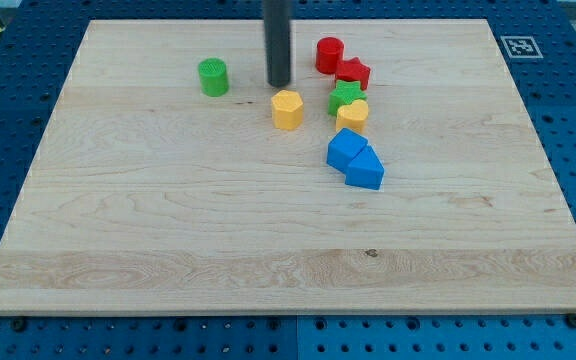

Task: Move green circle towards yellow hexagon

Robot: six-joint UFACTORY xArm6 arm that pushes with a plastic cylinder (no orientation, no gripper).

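Observation:
The green circle [213,77] stands near the view's top, left of centre. The yellow hexagon [287,109] lies to its right and a little lower. My tip [279,85] is the lower end of the dark rod. It sits between the two blocks, just above the yellow hexagon and to the right of the green circle, apart from both.
A red circle [329,54] and a red star [352,72] sit at the top right of the cluster. Below them are a green star [345,97], a yellow heart-like block [352,116] and two blue blocks [346,148] [365,169]. The wooden board [168,250] lies on a blue pegboard.

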